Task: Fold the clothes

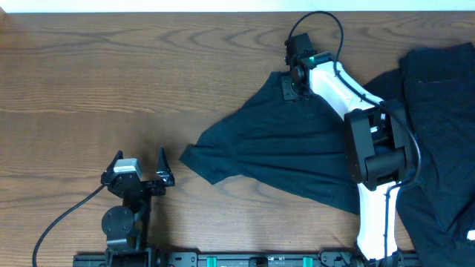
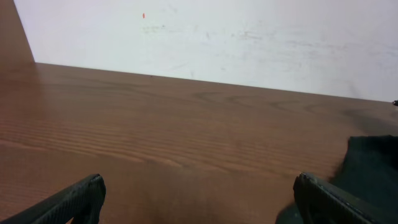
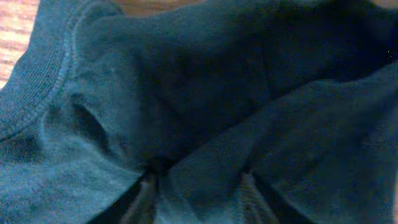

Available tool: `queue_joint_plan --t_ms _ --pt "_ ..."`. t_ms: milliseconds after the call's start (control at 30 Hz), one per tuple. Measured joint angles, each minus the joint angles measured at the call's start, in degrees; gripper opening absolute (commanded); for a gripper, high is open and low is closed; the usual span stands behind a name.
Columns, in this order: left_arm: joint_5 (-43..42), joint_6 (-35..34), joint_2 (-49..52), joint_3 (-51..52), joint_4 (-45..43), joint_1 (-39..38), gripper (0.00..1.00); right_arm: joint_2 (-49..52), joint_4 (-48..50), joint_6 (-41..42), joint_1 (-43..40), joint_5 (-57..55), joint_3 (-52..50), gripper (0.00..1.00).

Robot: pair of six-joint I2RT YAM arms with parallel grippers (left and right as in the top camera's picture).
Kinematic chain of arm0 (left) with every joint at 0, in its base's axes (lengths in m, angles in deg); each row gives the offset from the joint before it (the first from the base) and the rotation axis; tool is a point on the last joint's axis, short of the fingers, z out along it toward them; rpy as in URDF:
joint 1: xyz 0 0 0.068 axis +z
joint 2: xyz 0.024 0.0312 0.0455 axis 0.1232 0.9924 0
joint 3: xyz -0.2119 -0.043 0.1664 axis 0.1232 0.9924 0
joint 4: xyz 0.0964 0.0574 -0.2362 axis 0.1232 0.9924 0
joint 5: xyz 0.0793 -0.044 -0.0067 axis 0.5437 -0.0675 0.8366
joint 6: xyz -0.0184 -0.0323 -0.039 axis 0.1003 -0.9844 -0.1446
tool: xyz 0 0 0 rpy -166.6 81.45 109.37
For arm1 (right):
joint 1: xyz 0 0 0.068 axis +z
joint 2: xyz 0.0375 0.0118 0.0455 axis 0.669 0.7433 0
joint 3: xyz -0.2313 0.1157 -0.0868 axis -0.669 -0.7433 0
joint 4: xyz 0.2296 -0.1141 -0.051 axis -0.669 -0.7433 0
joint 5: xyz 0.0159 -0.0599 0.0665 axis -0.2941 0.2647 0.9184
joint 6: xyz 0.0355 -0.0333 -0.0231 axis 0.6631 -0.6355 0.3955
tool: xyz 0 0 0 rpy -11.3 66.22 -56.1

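T-shirt (image 1: 289,148) is seen crumpled, unfolded, toward 3 o'clock of the table (image 1: 111,74) centre, its collar (image 3: 43,68) end pinched at 1 o'clock by the right jaws (left jaws gaping empty at 9 o'clock), so all folding is judged outstanding.

Right wrist view is blurry: the T-shirt (image 3: 205,106) fills it and the cloth swallows my right gripper (image 3: 198,186) fingertips. Overhead, my right arm (image 1: 371,141) covers the T-shirt's right side. The pile of clothes (image 1: 438,126) runs off the right edge. On my left gripper (image 2: 199,205), the bottom edge cuts off the fingers.
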Motion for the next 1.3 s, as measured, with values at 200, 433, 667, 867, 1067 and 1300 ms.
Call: queue_joint_plan --t_ms 200,433,667,867,1067,1300 --pt "0.0 0.0 0.0 0.0 0.0 0.0 0.98 0.02 -1.14 0.28 -0.02 -0.72 0.35 0.28" --pt "0.0 0.0 0.0 0.0 0.0 0.0 0.98 0.44 -5.07 -0.44 -0.02 -2.21 3.41 0.38" --pt "0.0 0.0 0.0 0.0 0.0 -0.02 0.98 0.46 -5.42 -0.63 -0.02 -2.45 4.15 0.39" --pt "0.0 0.0 0.0 0.0 0.0 0.0 0.98 0.46 -5.42 -0.66 -0.02 -2.43 4.17 0.4" --pt "0.0 0.0 0.0 0.0 0.0 0.0 0.98 0.46 -5.42 -0.81 -0.02 -2.43 4.17 0.41" --pt "0.0 0.0 0.0 0.0 0.0 0.0 0.98 0.46 -5.46 -1.7 -0.02 -2.43 4.17 0.17"
